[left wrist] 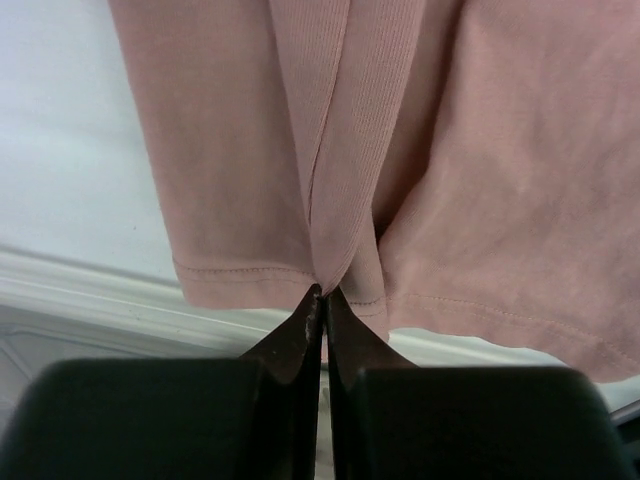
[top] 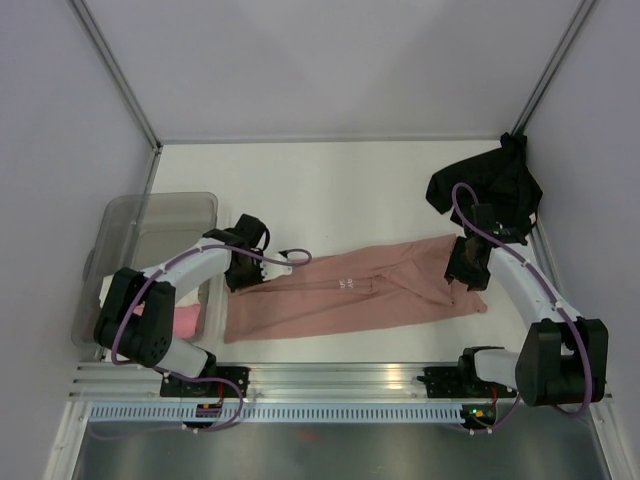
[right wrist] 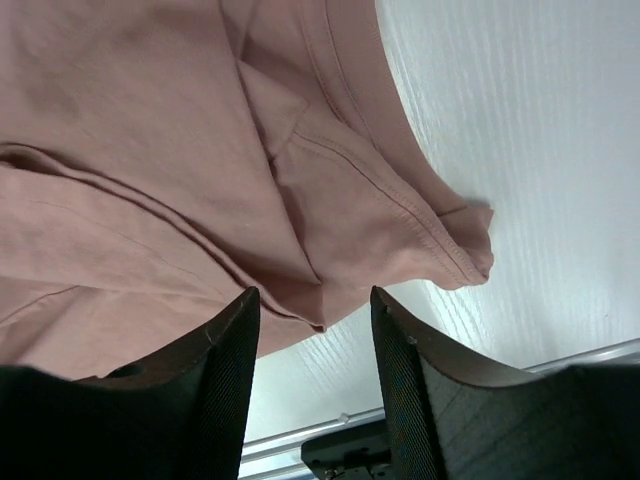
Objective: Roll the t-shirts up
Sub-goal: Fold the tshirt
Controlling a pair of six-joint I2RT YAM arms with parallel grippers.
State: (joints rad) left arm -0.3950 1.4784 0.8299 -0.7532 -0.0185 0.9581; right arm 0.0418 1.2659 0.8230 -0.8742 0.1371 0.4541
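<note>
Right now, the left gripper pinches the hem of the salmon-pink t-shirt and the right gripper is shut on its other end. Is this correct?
Not quite. The left gripper does pinch the hem of the salmon-pink t-shirt, but the right gripper is open, jaws apart over the other end; the right wrist view shows it.

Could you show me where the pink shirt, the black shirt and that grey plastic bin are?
pink shirt [top: 340, 295]: top view, middle of its folded body.
black shirt [top: 500, 180]: top view, centre of the crumpled heap.
grey plastic bin [top: 160, 198]: top view, its far rim.
</note>
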